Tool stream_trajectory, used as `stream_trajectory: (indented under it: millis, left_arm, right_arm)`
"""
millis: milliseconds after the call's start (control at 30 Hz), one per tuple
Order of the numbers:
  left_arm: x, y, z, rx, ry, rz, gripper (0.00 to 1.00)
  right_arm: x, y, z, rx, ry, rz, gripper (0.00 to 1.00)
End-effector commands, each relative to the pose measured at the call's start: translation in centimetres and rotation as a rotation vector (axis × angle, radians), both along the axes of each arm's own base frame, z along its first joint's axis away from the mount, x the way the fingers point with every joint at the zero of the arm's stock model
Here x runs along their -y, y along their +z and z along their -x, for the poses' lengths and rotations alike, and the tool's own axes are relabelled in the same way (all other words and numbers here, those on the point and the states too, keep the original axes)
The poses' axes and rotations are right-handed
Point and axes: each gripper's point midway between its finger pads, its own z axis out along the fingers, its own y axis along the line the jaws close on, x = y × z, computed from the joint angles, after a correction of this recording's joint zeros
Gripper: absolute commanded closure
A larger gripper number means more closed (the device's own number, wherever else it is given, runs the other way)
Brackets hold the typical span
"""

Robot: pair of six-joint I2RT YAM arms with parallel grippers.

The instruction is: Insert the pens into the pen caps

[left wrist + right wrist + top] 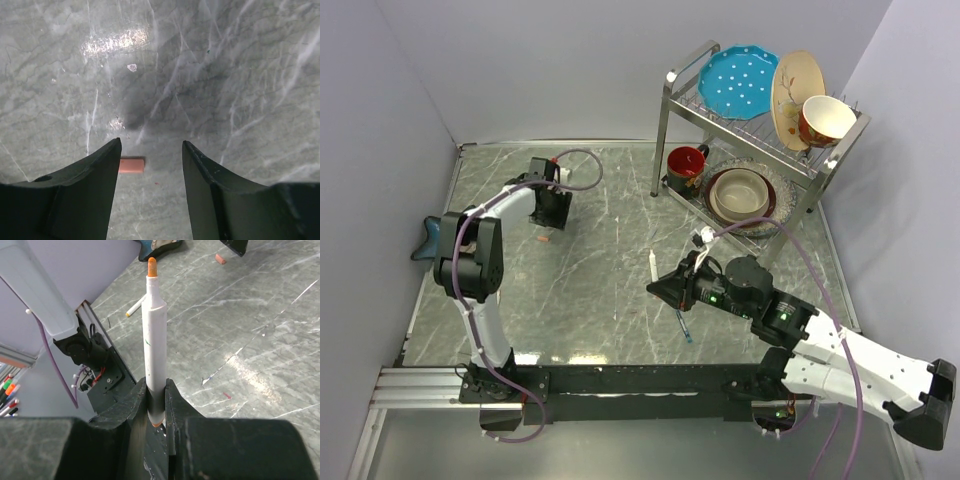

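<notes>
My right gripper (pixel 157 390) is shut on a white pen (pixel 154 340) with its orange tip (pixel 152 266) pointing away from the fingers. From above, this pen (pixel 652 265) sticks out of the right gripper (pixel 658 288) near the table's middle. Another white pen (pixel 135 306) lies beyond it. A blue-teal pen (pixel 683 325) lies on the table below the right gripper. A red-orange pen cap (pixel 131 165) lies flat on the table beside the inner face of one finger of my open left gripper (pixel 151 145). The top view shows that cap (pixel 545 238) just below the left gripper (pixel 552 210).
A metal dish rack (pixel 665 110) stands at the back right with plates, bowls and a red mug (pixel 686 165). A blue object (pixel 425 240) lies at the table's left edge. Walls close the table on the left, back and right.
</notes>
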Motion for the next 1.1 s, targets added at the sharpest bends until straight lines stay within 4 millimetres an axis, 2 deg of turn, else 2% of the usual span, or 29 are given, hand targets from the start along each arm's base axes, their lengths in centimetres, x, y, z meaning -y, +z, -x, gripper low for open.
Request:
stream_trajectory:
  millis: [0,200,767,1067]
  left_arm:
    - [-0.1,0.8,-1.2,0.026,-0.025,0.002,0.43]
    - [-1.6,-0.2,-0.5,-0.005,0.025,-0.035,0.41]
    - [-1.5,-2.1,3.0,-0.125,0.079,-0.008,0.36]
    - [-0.9,-0.9,5.4,-0.145,0.086,0.045,0.37]
  right_arm:
    - [0.3,1.6,0.1,0.049,0.001,-0.030,1.00]
    - [0.6,1.6,0.2,0.051,-0.006,-0.028,1.00]
    - [1.8,2.2,0.8,0.062,-0.018,-0.052,1.00]
    - [2.4,2.9,1.3,0.065,-0.017,-0.082,1.00]
